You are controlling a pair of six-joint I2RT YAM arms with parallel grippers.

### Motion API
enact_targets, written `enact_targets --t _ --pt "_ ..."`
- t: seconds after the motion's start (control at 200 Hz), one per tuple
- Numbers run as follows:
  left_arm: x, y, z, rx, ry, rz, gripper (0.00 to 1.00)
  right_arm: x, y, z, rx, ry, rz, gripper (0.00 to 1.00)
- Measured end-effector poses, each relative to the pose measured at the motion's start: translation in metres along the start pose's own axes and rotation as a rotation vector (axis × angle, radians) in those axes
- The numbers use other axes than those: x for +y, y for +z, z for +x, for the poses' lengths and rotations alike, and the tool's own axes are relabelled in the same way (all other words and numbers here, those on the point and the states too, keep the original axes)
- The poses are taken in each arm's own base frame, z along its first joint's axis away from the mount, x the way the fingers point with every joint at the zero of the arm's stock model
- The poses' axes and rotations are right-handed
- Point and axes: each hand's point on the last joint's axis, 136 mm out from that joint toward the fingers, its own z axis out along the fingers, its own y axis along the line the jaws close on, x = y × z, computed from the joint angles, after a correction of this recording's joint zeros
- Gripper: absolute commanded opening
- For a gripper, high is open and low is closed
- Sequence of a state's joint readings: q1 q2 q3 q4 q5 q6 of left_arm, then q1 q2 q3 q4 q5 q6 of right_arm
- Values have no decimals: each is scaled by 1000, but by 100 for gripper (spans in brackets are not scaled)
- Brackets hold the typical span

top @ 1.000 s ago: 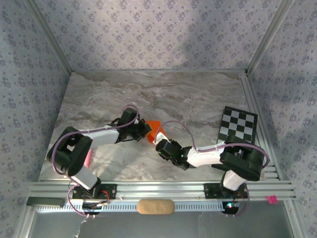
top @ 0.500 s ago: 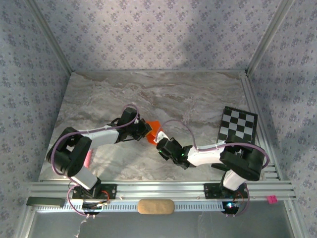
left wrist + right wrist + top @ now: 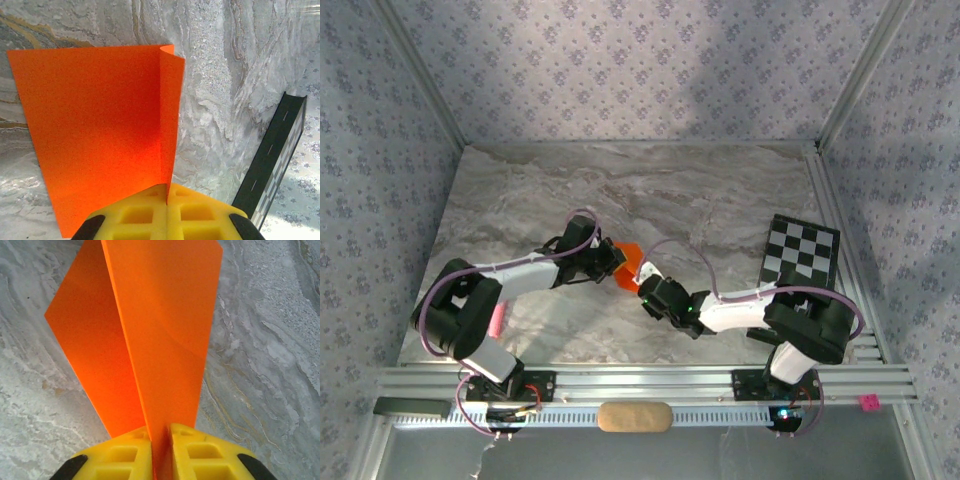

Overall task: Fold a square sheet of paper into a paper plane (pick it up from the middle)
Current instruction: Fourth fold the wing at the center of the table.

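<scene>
The yellow fingers (image 3: 135, 216) of the left gripper (image 3: 167, 195) were clamped on one edge of the square sheet of paper (image 3: 100, 125), and the right gripper (image 3: 161, 439) pinched another edge. The creased orange sheet was held between both arms near the middle of the marble table (image 3: 720, 190), well apart from the checkerboard card (image 3: 801, 253).

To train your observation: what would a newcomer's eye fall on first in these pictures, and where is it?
The bright orange paper, creased, at the middle of the marble table, jumps out first. The left gripper and right gripper each pinch it between yellow pads, meeting from either side. Next comes the black-and-white checkerboard card near the table's right edge.
</scene>
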State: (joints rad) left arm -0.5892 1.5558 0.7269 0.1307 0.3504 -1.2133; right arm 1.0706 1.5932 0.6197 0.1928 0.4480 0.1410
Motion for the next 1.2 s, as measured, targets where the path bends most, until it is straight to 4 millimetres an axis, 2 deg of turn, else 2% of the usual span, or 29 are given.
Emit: enact_targets --t 0.24,0.335,0.46,0.635,0.75,0.959,1.199 --pt "0 0 0 0 0 0 8 0 0 0 -1 1 -3 5" --pt "0 0 0 0 0 0 13 1 1 0 1 4 -13 2" --pt "1 -1 0 0 10 -4 24 2 2 0 6 15 -32 0" --pt "3 -11 -5 -26 21 -24 52 6 6 -1 18 79 -126 0" --pt "0 -24 -12 -67 30 -27 58 7 9 0 40 151 -212 0" --pt "-7 -43 -22 -127 40 -10 60 12 8 -6 66 256 -328 0" --pt "5 -47 -23 -132 29 -39 58 19 8 -10 102 329 -408 0"
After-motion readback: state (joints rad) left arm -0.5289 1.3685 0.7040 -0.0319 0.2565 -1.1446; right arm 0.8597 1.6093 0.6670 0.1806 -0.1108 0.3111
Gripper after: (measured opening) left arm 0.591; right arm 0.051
